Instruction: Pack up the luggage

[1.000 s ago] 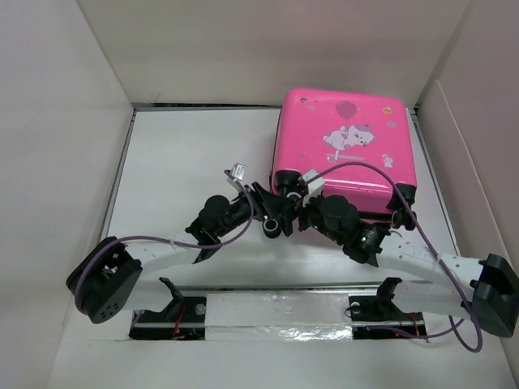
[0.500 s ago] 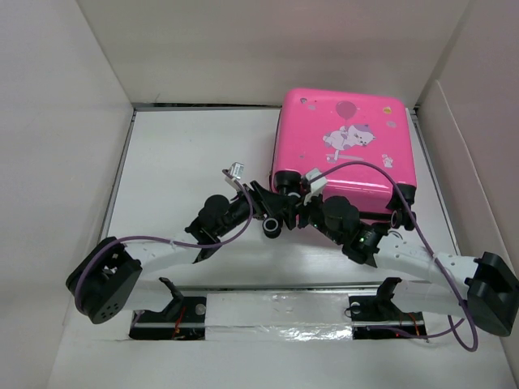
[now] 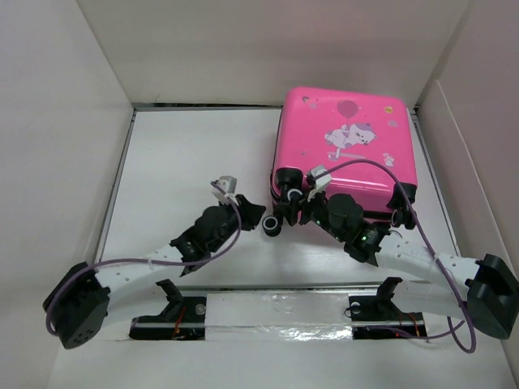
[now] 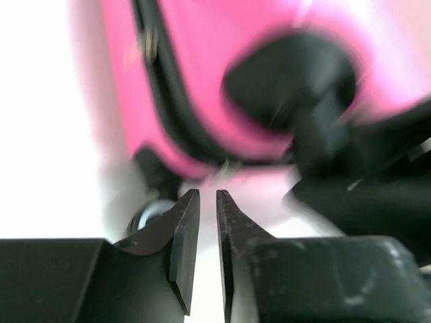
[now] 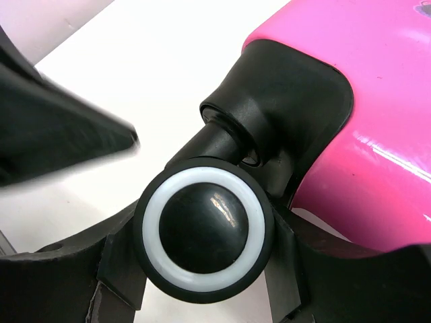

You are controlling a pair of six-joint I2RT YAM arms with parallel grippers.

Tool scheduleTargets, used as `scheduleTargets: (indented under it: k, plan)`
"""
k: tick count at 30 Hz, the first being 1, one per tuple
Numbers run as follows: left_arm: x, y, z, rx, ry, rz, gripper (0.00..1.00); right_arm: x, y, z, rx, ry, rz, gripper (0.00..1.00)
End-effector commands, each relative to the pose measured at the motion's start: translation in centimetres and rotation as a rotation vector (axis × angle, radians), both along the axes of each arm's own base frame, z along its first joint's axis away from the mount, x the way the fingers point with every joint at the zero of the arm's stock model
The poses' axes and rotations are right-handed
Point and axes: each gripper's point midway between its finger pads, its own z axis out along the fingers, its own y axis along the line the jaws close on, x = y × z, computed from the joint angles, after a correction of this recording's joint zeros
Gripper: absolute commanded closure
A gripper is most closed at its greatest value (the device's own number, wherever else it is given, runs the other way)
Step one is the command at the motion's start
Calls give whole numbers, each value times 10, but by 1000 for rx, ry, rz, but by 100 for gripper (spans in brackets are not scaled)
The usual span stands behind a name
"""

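Pink luggage [image 3: 345,146] closed, lying flat at far right of table [image 3: 186,146], sticker side up. Right gripper [image 5: 202,259] clamped on black white-ringed wheel [image 5: 203,232] at near-left corner of luggage. Left gripper [image 4: 207,195] just left of same corner, fingers almost together, thin slit, nothing between.

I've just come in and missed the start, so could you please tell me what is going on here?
The pink luggage lies closed and flat on the white table. The right tool is clamped around one of its black wheels, at the near left corner. The left tool sits just beside that corner, jaws nearly together and holding nothing.
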Motion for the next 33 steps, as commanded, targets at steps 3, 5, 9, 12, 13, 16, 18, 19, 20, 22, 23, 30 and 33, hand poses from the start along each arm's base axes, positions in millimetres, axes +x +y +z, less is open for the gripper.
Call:
scheduleTargets:
  k: [3,5,9,12,13,16,18,19,20,22,23,30,33]
  plan:
    - [-15,-28,-44,187,-50,-23,88,25,-14,82,195,-180,-92,96]
    - [-13,-39,-48,219,-83,-22,82,26,-14,81,193,-178,-82,96]
    - [2,-57,-31,173,-153,4,71,22,-10,82,190,-175,-53,96]
    - [7,-69,-28,172,-186,-15,71,23,-12,84,186,-178,-51,96]
    - [7,-73,-30,173,-186,-23,71,23,-11,83,180,-175,-47,96]
    - [8,-76,-22,130,-213,-23,70,23,-9,81,178,-175,-36,96]
    - [9,-80,-19,115,-225,-27,71,24,-9,81,178,-173,-31,96]
    - [11,-82,-15,111,-232,-25,71,24,-8,81,178,-173,-27,96]
    - [12,-83,-17,116,-230,-21,70,24,-6,80,177,-172,-17,96]
    - [16,-85,-13,110,-243,-10,71,23,-5,81,180,-175,-11,96]
    - [19,-85,-15,115,-241,6,71,22,-4,82,181,-176,-2,96]
    - [34,-84,-7,110,-265,86,71,13,4,87,198,-192,67,96]
    - [38,-80,1,85,-278,125,71,9,9,86,196,-190,92,96]
